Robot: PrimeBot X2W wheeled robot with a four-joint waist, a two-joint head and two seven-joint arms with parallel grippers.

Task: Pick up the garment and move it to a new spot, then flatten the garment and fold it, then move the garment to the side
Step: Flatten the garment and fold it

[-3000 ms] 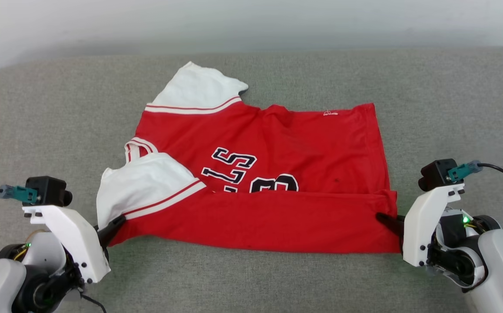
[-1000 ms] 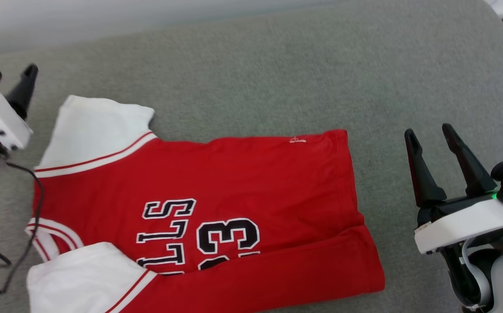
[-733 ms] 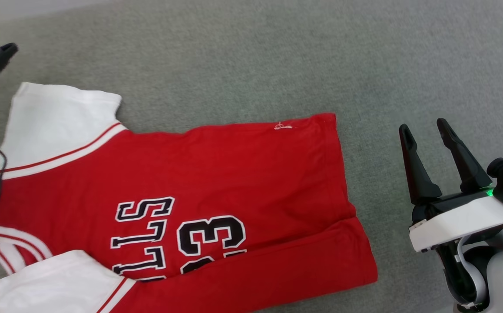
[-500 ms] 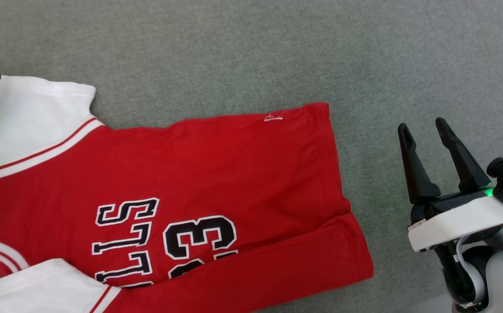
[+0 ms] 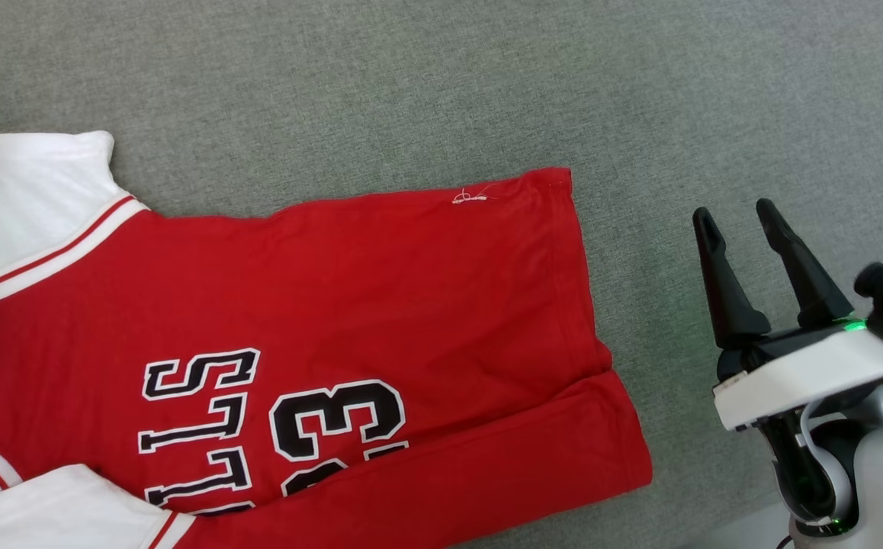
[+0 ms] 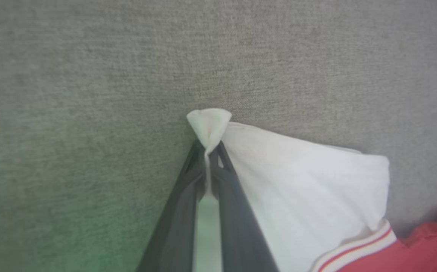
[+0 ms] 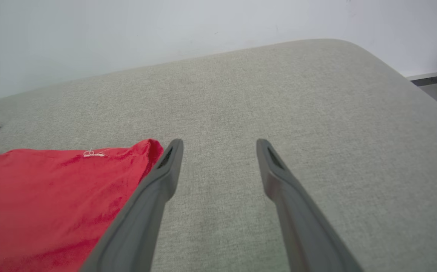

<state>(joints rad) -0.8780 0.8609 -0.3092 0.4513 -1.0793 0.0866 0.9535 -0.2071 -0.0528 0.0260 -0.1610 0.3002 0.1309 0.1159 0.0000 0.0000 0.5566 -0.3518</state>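
Garment [image 5: 411,305] lettering legible: "LLS", "3"; left claw [image 6: 208,146] pinching white sleeve [image 6: 297,185] corner; right claw [image 7: 220,143] spread.

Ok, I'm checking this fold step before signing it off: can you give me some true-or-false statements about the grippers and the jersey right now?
The left gripper is shut on a white sleeve of the garment. True.
The right gripper grips the red hem. False: it is open, beside the garment over the grey surface.
The garment's near edge is folded over part of the lettering. True.
The sleeves are plain black. False: they are white with red stripe trim.
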